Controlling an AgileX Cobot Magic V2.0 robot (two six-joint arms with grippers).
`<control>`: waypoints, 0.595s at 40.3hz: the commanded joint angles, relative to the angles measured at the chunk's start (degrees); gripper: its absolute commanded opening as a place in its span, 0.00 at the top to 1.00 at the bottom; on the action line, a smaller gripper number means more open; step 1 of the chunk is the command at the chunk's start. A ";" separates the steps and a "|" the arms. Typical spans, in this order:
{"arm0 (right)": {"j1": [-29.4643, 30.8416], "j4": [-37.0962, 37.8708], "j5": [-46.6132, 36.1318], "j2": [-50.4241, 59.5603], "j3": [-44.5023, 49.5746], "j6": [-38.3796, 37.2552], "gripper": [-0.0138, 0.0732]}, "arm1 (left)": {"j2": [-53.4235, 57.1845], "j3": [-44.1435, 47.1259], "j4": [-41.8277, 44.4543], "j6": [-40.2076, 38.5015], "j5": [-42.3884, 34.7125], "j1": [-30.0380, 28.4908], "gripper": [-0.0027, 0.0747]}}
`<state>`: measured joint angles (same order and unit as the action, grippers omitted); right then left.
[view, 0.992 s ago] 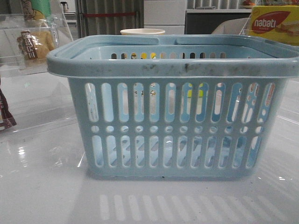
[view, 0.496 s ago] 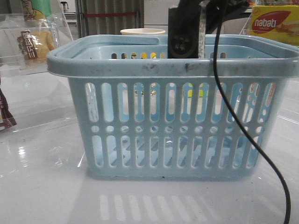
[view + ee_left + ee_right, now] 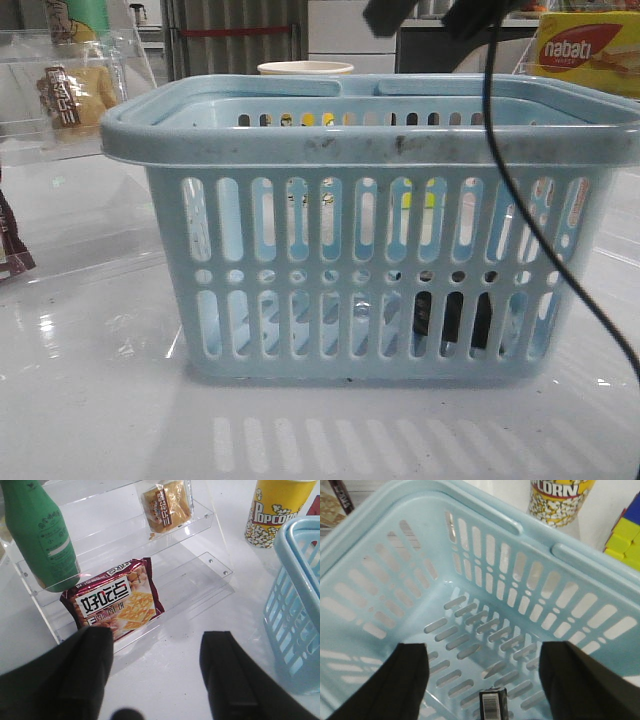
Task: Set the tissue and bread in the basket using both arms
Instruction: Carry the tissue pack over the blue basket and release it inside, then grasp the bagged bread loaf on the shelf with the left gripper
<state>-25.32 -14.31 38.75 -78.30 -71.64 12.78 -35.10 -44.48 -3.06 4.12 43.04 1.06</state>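
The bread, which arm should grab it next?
Left, probably. Its open tool faces the clear shelf holding the bread, while the right tool hangs open over the basket, where the tissue lies.

basket (image 3: 370, 150): light-blue moulded plastic, matt, rim scuffed with dark smudges
table (image 3: 100, 420): smooth white surface, glossy, mirrors the basket's slots
display shelf (image 3: 195, 545): clear acrylic, polished, glinting edges
bread (image 3: 166, 504): clear shiny plastic wrapper over a golden crust
biscuit packet (image 3: 116, 600): glossy maroon foil wrapper
bottle (image 3: 40, 535): green plastic, smooth with a soft sheen
popcorn tub (image 3: 272, 510): printed paper, matt
tissue (image 3: 493, 704): dark glossy wrapper
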 commanded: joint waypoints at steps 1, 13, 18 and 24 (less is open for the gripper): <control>-0.93 -0.07 -2.13 8.47 1.13 3.42 0.19 | -0.47 -1.55 -0.65 -0.39 -4.20 0.38 0.38; -1.21 0.03 -0.06 26.73 13.69 4.70 0.19 | -2.25 -1.55 -0.65 -0.39 -5.55 0.38 0.37; -1.21 0.03 0.97 30.58 17.04 4.70 0.19 | -6.51 -1.78 -0.79 -0.24 -6.74 0.38 0.33; -1.21 0.03 1.49 31.68 18.17 4.70 0.19 | -13.27 -4.62 -2.37 -0.24 -9.35 0.38 0.20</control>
<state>-26.46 -13.87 43.69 -47.27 -52.25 16.88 -45.38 -45.75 -3.66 4.12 39.87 1.06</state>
